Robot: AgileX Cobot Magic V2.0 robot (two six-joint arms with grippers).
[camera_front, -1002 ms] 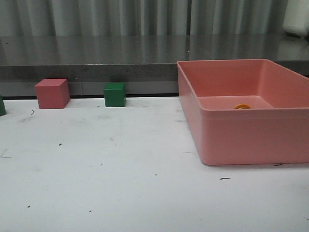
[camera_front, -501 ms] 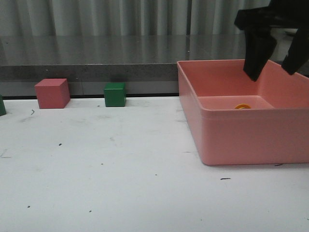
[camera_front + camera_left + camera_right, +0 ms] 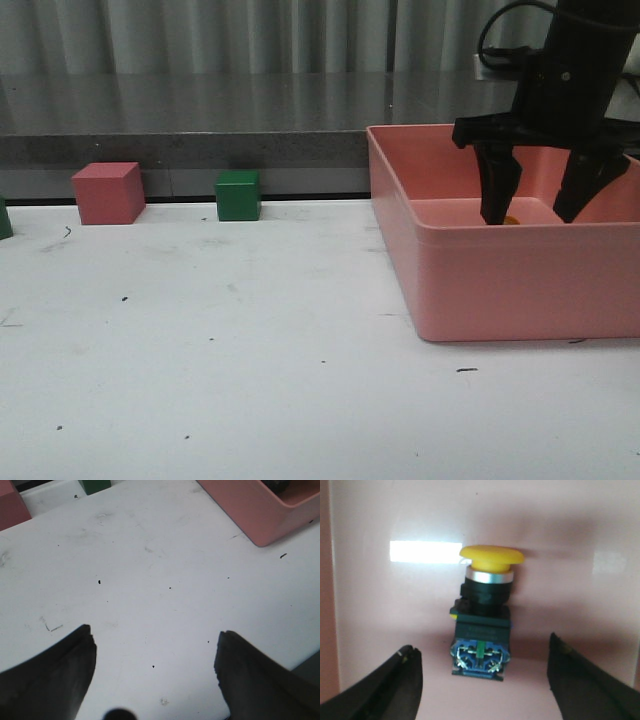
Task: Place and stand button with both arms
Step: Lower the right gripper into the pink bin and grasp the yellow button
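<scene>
Ahead of me a white desk [image 3: 200, 350], scuffed and speckled with dark marks. On its right side sits a pink bin [image 3: 500, 280]. Along the far edge stand a pink cube [image 3: 108, 193] and a green cube [image 3: 238, 195], apart.

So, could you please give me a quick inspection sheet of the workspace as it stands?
Surface: white table, scuffed, dark specks.
Job's things: button lying on its side inside the pink bin.
Clutter: pink cube, green cube at the table's far edge.
Grippers: right claw open, lowered into the bin, fingers either side of the button; left claw open above bare table.
Cables: one black loop on the right arm.
Surroundings: grey ledge, curtain behind.
</scene>
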